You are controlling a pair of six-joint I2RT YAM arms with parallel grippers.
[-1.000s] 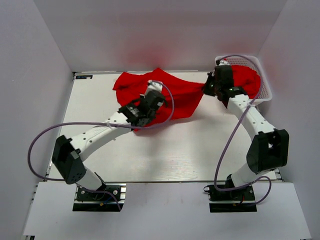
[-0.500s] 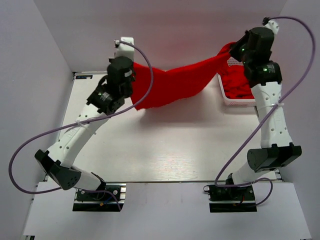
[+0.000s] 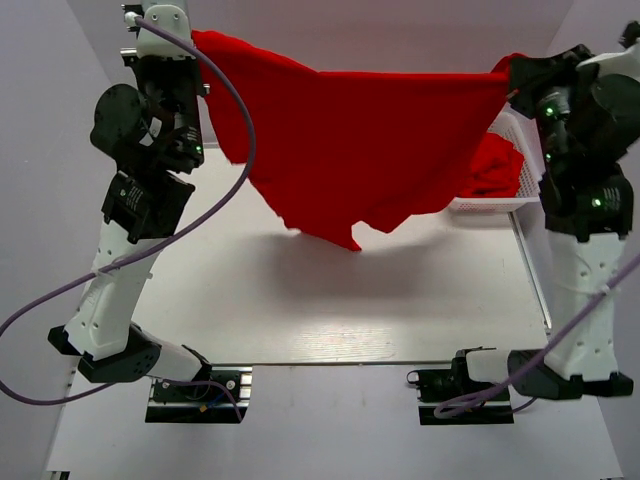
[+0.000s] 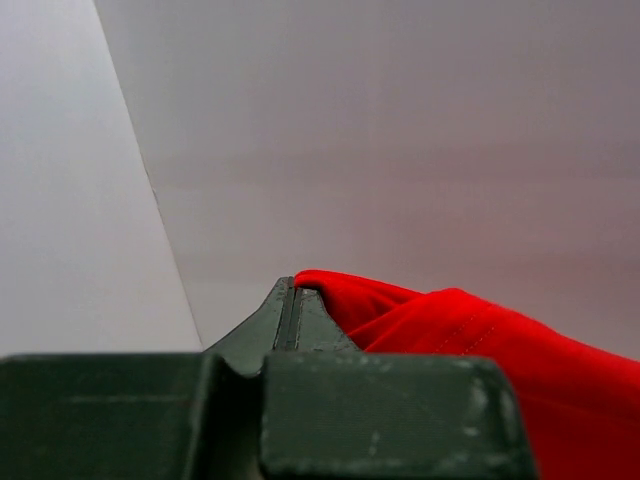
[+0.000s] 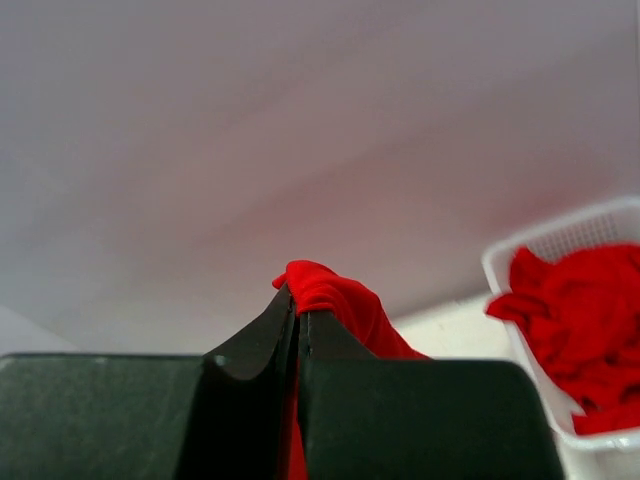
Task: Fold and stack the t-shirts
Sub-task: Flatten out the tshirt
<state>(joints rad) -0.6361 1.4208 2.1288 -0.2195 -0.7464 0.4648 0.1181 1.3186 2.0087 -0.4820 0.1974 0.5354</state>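
Observation:
A bright red t-shirt (image 3: pixel 360 140) hangs spread in the air between both raised arms, its lower edge dangling above the table. My left gripper (image 3: pixel 193 38) is shut on its upper left corner (image 4: pixel 330 290), with cloth bunched at the fingertips (image 4: pixel 290 305). On the other side, my right gripper (image 3: pixel 510 72) is shut on the upper right corner (image 5: pixel 320 285). More red t-shirts (image 3: pixel 495 165) lie crumpled in the white basket (image 3: pixel 490 205) at the back right, also seen in the right wrist view (image 5: pixel 580 320).
The white table (image 3: pixel 330 300) lies below the hanging shirt. Grey enclosure walls (image 3: pixel 60 150) stand on the left, back and right. Purple cables (image 3: pixel 240 140) loop from both arms.
Both arms have risen high and moved apart, lifting the shirt high over the table and stretching it out flat in the air. A second ago they already held it bunched low over the table.

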